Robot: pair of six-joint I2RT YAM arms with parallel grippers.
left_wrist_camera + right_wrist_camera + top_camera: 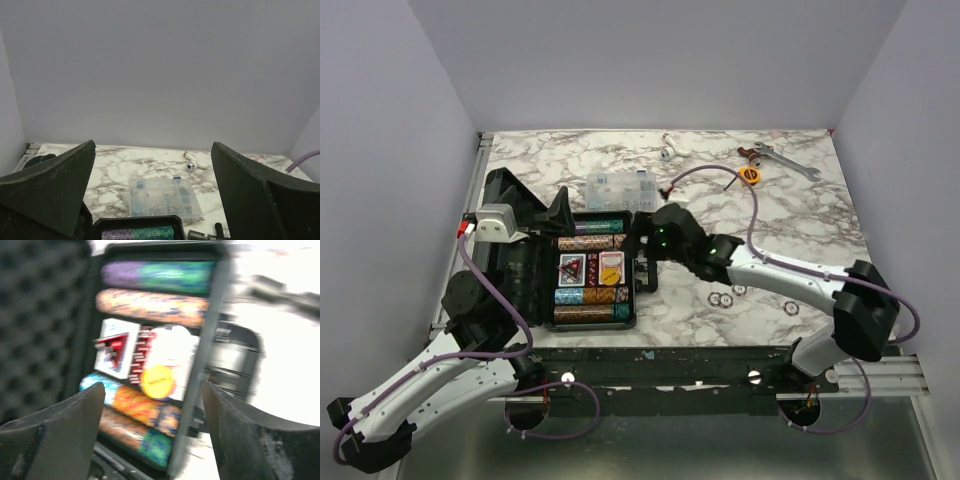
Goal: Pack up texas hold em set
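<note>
**Texas hold 'em set.**

**Location:** the black hard case [592, 325] lies open on the surface [800, 230], left of centre. Its foam-lined lid [515, 265] is folded out to the left.

**Contents:** rows of multicoloured chips [592, 297], card decks [572, 268] in the middle bay, and a yellow button [611, 275] alongside.

**Handling, by your judgement:** stiff shell, heavy when filled, with loose chips apt to spill if tipped. Take the lid by its free edge. Keep the side handle [647, 268] for after latching.

**Left end effector** [153, 145]: released, empty, at the case's far end.

**Right end effector** [152, 387]: released, empty, over the handle side.
</note>
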